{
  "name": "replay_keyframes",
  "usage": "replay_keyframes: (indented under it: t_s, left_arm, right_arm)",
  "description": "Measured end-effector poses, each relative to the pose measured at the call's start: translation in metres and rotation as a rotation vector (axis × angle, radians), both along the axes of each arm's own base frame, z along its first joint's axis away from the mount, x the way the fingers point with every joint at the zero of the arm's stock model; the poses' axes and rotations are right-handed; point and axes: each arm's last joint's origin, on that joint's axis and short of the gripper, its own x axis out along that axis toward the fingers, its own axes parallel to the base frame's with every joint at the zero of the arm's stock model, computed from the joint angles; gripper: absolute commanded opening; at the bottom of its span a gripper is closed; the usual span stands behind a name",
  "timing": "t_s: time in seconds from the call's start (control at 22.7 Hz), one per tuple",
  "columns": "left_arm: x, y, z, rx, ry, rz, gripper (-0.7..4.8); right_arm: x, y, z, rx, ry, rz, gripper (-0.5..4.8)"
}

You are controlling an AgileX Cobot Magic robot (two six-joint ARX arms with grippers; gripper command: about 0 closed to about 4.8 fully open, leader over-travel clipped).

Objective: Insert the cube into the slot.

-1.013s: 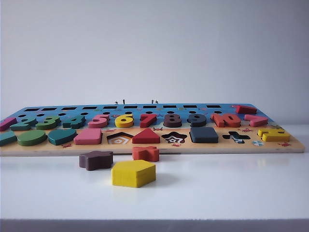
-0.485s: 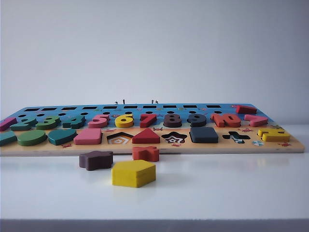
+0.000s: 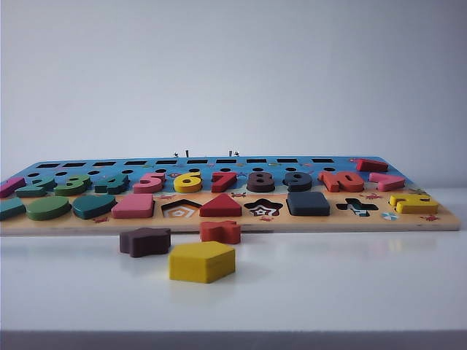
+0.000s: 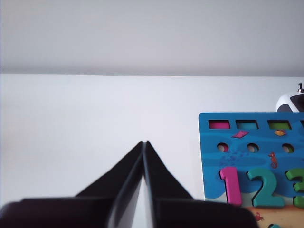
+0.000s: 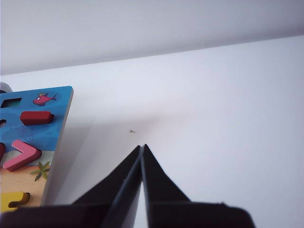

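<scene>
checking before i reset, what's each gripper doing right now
Left gripper: closed, holding nothing, over bare table beside the board.
Right gripper: closed, holding nothing, over bare table off the board's other end.

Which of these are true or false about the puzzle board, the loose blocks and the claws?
1. The flat navy-blue square block sits in its slot on the wooden puzzle board. True.
2. The yellow pentagon block is in the board. False: it lies on the white table.
3. The left claw is shut and empty. True.
4. The right claw holds the dark brown star block. False: it is shut and empty.
</scene>
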Motion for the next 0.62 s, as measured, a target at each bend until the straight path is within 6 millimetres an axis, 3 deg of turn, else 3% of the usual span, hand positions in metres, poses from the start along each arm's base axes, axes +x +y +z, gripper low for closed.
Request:
replay_keyframes:
  t_s: [0.35,0.62]
  left_arm:
    - [0.003,0.0,-0.031,0.017,0.038,0.003,0.17]
    - [0.003,0.0,-0.031,0.021,0.047,0.002,0.17]
  right_arm:
    - [0.0,0.0,-0.001,0.0,0.011,0.0,0.0]
    - [0.0,0.0,-0.001,0.0,0.012,0.0,0.0]
